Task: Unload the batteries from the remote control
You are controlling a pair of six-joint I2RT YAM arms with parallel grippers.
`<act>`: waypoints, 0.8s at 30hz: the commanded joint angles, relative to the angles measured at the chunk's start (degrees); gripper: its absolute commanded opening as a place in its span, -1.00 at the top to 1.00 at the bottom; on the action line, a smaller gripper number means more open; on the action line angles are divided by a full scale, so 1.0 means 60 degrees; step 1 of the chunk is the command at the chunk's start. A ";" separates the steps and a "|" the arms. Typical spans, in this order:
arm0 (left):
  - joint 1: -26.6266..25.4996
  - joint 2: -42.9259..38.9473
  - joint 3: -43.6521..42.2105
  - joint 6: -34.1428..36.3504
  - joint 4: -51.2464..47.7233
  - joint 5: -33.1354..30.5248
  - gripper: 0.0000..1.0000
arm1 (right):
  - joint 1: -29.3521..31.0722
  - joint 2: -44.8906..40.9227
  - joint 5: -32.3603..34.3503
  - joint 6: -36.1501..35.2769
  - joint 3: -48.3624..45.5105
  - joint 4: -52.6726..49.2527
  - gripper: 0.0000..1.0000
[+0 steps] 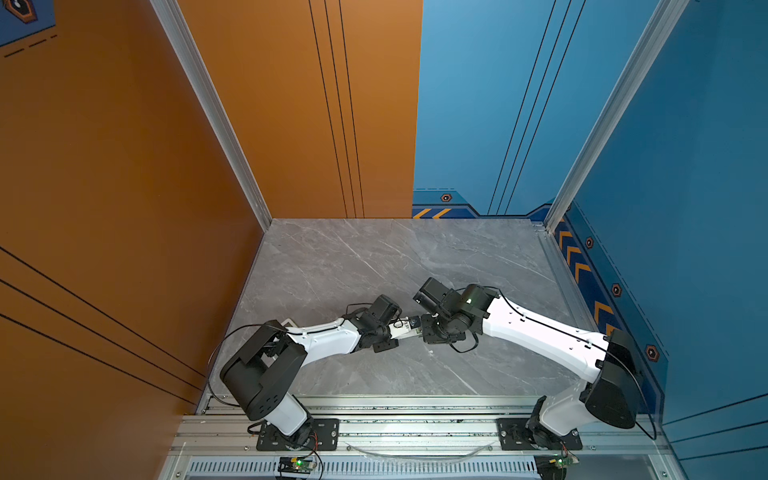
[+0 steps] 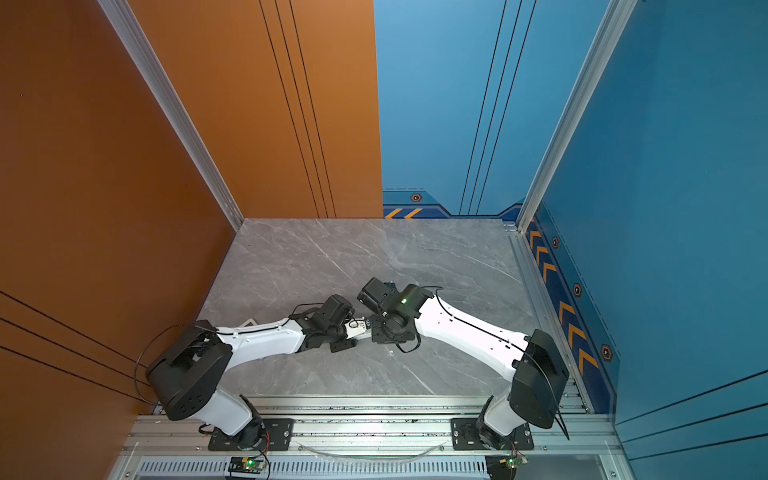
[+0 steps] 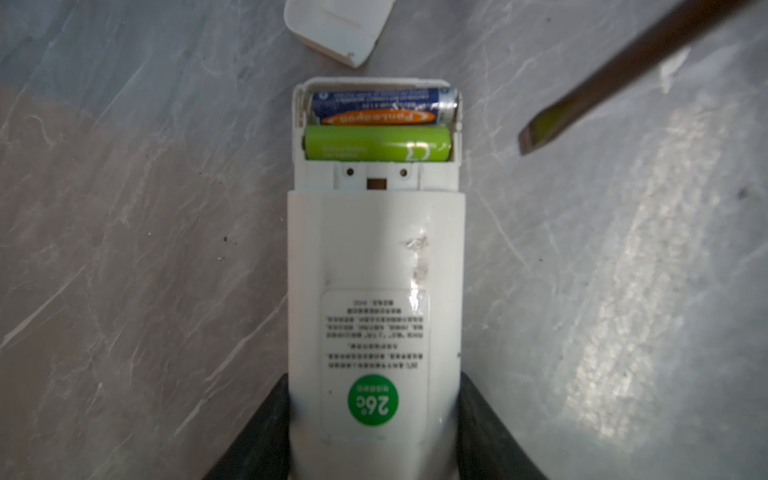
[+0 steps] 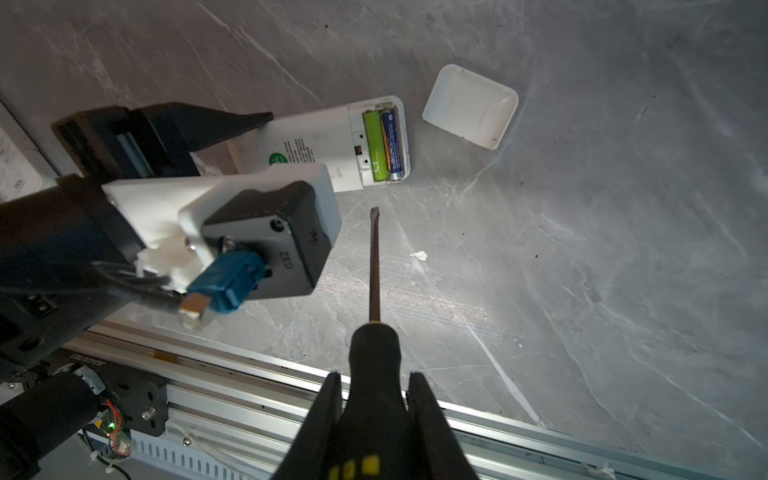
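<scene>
On the left, the one left gripper [image 3: 374, 378] is clamped on the single white remote control [image 3: 374, 241], a black finger pressed against each long side of its labelled end. The remote lies back-up on the grey table [image 3: 124, 208]. Its open compartment holds two cells side by side, lying across the remote: one lime green battery [image 3: 376, 149], nearer the label, and one blue and orange battery [image 3: 374, 106] at the very end. One white lid [image 3: 338, 29] lies on the table hollow side up, just past that end and apart from it. Further right, the one right gripper [image 4: 374, 376] is closed on the black handle of a single screwdriver [image 4: 374, 266]. Its flat tip is near the remote's battery end, not touching.
</scene>
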 commanded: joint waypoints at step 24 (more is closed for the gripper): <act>-0.0017 0.0429 -0.0325 0.0097 -0.0523 -0.0199 0.43 | -0.0377 0.0295 0.0258 -0.0396 0.0441 0.0136 1.00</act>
